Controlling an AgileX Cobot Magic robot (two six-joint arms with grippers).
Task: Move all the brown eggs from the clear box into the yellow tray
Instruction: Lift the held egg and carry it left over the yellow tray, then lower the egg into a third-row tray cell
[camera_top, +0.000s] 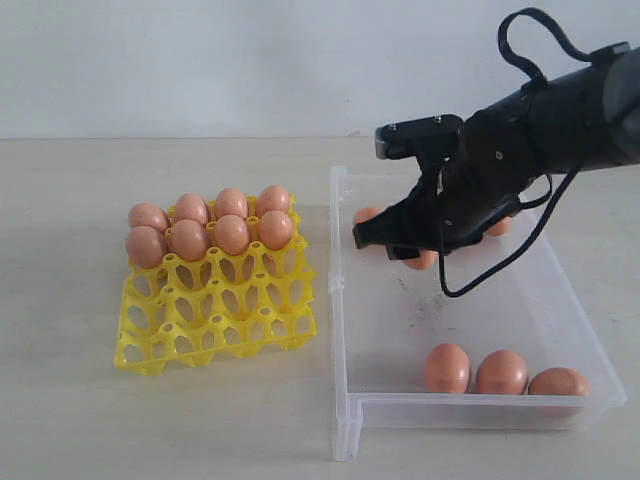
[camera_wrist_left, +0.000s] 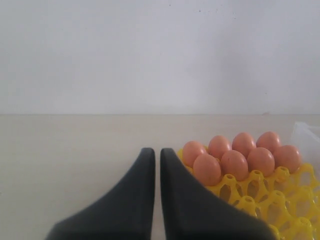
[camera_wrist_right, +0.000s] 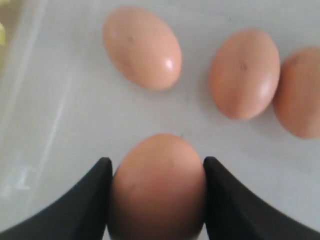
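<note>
My right gripper (camera_wrist_right: 156, 167) is shut on a brown egg (camera_wrist_right: 157, 190), one finger on each side of it. It is over the far part of the clear box (camera_top: 338, 300), where the dark gripper (camera_top: 392, 240) covers most of that egg. Three more brown eggs (camera_wrist_right: 142, 47) lie on the box floor beyond it, and three (camera_top: 502, 372) rest along the near wall. The yellow tray (camera_top: 215, 320) to the left holds several brown eggs (camera_top: 210, 225) in its two far rows. My left gripper (camera_wrist_left: 153, 152) is shut and empty beside the tray (camera_wrist_left: 260, 200).
The box and the tray stand side by side on a pale tabletop (camera_top: 80, 400), with a white wall behind. The right arm and its black cable (camera_top: 520, 60) reach in from the upper right. The near rows of the tray are bare cups.
</note>
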